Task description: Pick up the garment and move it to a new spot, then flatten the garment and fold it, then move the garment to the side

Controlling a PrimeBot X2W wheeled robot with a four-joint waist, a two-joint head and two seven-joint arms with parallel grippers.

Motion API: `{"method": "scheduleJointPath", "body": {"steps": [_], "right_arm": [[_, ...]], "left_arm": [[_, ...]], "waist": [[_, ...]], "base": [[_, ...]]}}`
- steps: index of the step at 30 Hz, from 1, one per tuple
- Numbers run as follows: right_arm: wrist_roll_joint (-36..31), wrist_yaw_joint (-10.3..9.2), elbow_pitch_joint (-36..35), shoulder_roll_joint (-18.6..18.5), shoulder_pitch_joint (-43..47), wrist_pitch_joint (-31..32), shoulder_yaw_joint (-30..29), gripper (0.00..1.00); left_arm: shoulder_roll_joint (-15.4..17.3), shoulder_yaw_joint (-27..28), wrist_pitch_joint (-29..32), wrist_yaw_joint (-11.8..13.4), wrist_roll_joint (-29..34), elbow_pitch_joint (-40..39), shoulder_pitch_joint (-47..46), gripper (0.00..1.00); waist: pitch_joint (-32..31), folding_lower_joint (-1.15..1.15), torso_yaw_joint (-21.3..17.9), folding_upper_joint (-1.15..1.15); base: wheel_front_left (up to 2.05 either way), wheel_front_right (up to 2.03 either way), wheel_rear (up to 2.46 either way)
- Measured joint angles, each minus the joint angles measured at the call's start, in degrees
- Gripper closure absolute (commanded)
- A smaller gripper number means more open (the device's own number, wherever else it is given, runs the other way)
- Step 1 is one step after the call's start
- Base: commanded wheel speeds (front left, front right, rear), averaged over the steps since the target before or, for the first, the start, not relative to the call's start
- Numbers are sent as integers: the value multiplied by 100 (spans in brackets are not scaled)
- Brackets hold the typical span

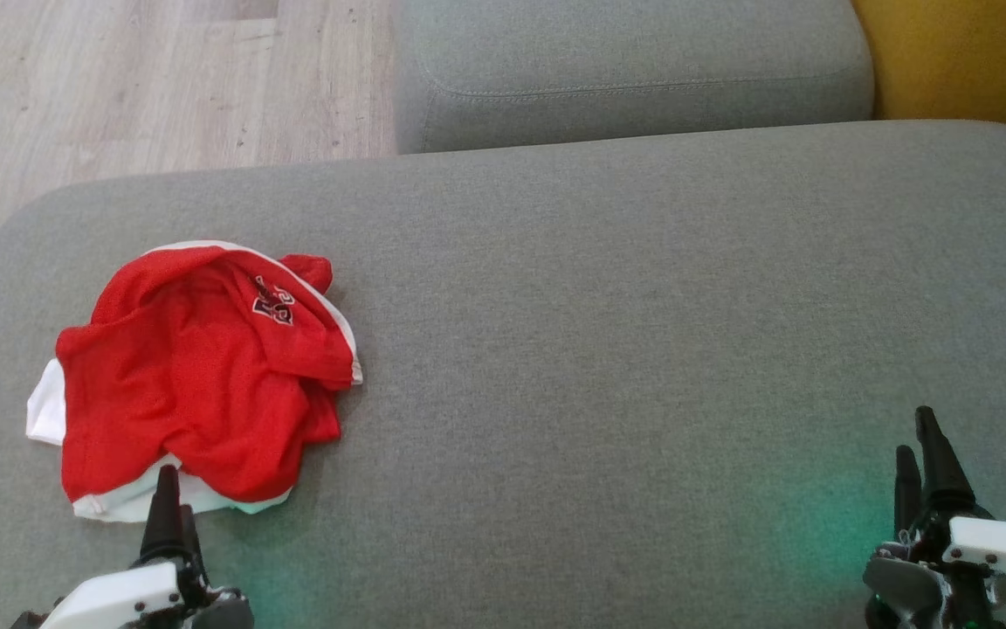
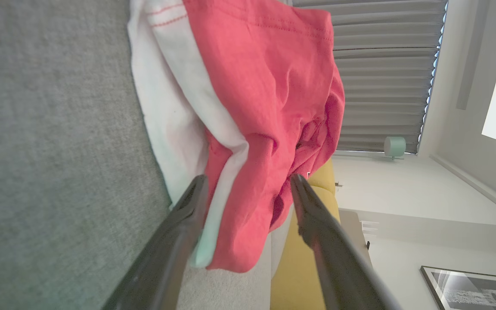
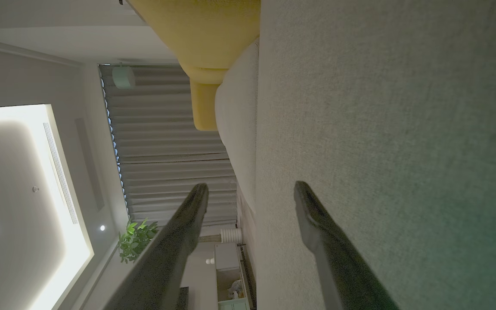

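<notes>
The red-and-white garment [image 1: 197, 376] lies bunched on the left part of the grey seat cushion [image 1: 599, 332]. It has no clear long axis, and its printed emblem [image 1: 274, 301] is at the far end. The left gripper [image 1: 175, 494] is spread, tips at the garment's near hem. The right gripper [image 1: 915, 430], also spread, is at the cushion's near right.

The left gripper [image 1: 169, 489] and right gripper [image 1: 915, 432] sit low on the near side, each with its 2 fingers spread apart and pointing far.

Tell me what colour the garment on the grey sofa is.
The garment is red with white edges; the head view shows it best.
</notes>
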Motion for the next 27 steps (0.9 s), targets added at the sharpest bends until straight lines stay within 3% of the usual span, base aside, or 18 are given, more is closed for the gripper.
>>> {"method": "scheduleJointPath", "body": {"steps": [17,27], "right_arm": [[-1243,0,-331,0,2,-279,5,0],[-2181,0,-625,0,1,-437,4,0]], "left_arm": [[1,132,-300,0,576,-283,0,0],[1,163,-441,8,1321,-590,-8,0]], "waist": [[-41,0,13,0],[-27,0,-16,0]], "base": [[0,0,0],[0,0,0]]}}
